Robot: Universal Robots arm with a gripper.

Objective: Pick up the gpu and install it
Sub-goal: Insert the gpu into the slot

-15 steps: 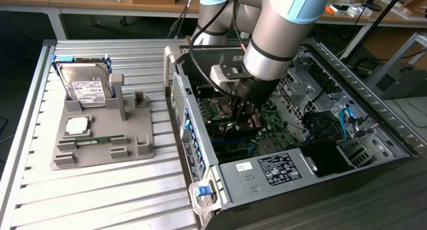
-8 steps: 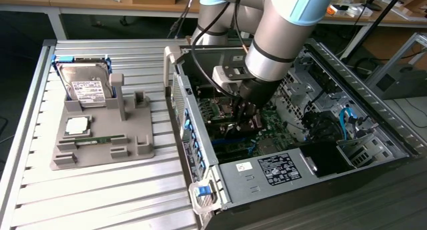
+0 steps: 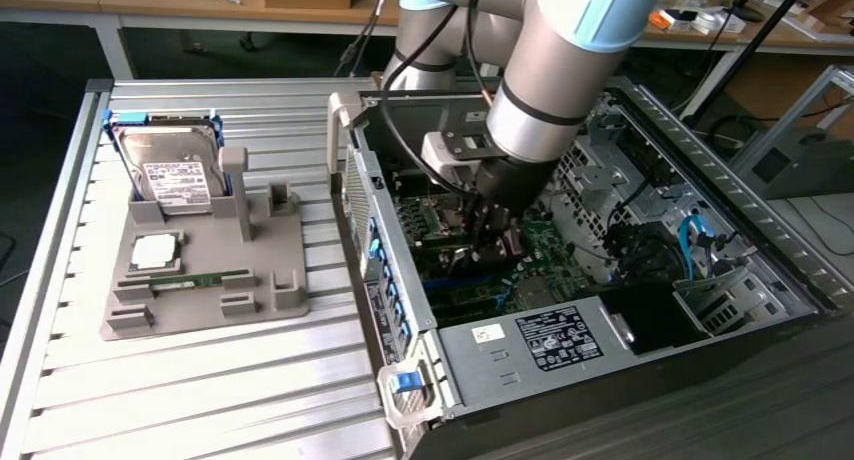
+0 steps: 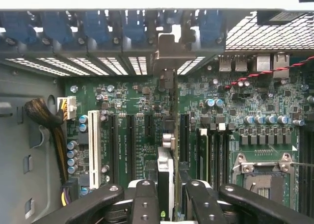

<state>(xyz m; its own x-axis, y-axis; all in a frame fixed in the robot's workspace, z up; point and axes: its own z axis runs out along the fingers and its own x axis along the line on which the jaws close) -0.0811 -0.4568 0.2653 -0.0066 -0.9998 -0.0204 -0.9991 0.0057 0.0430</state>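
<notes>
Gripper (image 4: pixel 169 207), fingers clamped on gpu (image 4: pixel 166 167), card held on edge over motherboard (image 4: pixel 137 101) expansion slots inside open computer case (image 3: pixel 350 195), long axis running from gripper towards case's vented rear wall, metal bracket end at that wall.

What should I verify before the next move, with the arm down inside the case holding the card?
1. Grip: the gripper holds the gpu edge-on between its fingers: ok.
2. Alignment: the gpu runs parallel to the expansion slots: ok.
3. Seating in a slot: cannot tell, the contact edge is hidden.
4. The end bracket reaches the rear slot openings: ok.
5. The cable bundle lies well aside of the card: ok.
</notes>
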